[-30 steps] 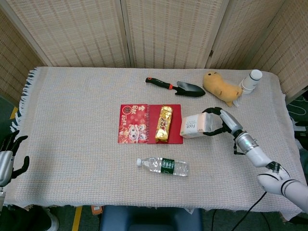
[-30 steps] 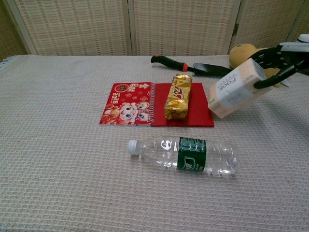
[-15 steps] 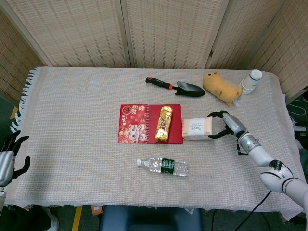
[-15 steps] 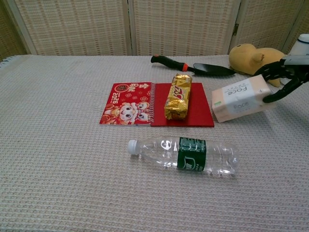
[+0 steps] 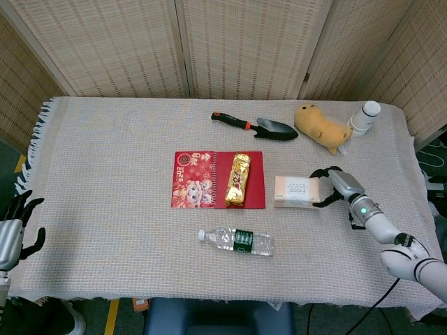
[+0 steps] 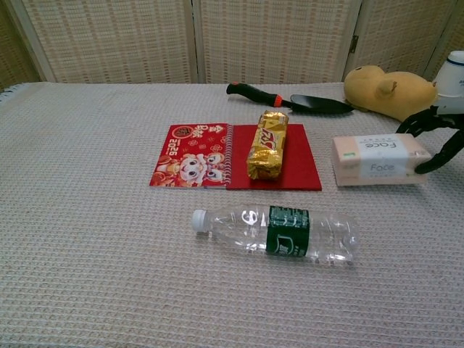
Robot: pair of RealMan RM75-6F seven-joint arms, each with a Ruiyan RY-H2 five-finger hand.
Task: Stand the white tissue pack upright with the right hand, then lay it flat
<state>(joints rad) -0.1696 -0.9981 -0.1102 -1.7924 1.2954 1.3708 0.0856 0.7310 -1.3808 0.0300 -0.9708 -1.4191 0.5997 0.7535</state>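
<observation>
The white tissue pack (image 5: 297, 190) (image 6: 377, 159) lies flat on the tablecloth, just right of the red booklet, with its printed face up. My right hand (image 5: 335, 185) (image 6: 438, 138) is at the pack's right end. Its fingers (image 6: 439, 157) wrap around that end from the back and the front, still holding it. My left hand (image 5: 12, 227) hangs off the table's left front corner, fingers apart and holding nothing; the chest view does not show it.
A red booklet (image 5: 202, 179) with a gold snack bar (image 5: 239, 179) on it lies left of the pack. A clear water bottle (image 5: 237, 241) lies in front. A garden trowel (image 5: 255, 124), a yellow plush toy (image 5: 320, 127) and a white bottle (image 5: 364, 116) sit behind.
My right hand has lowered the tilted tissue pack until it lies flat on the cloth, and has shifted it slightly right. The left hand has not moved.
</observation>
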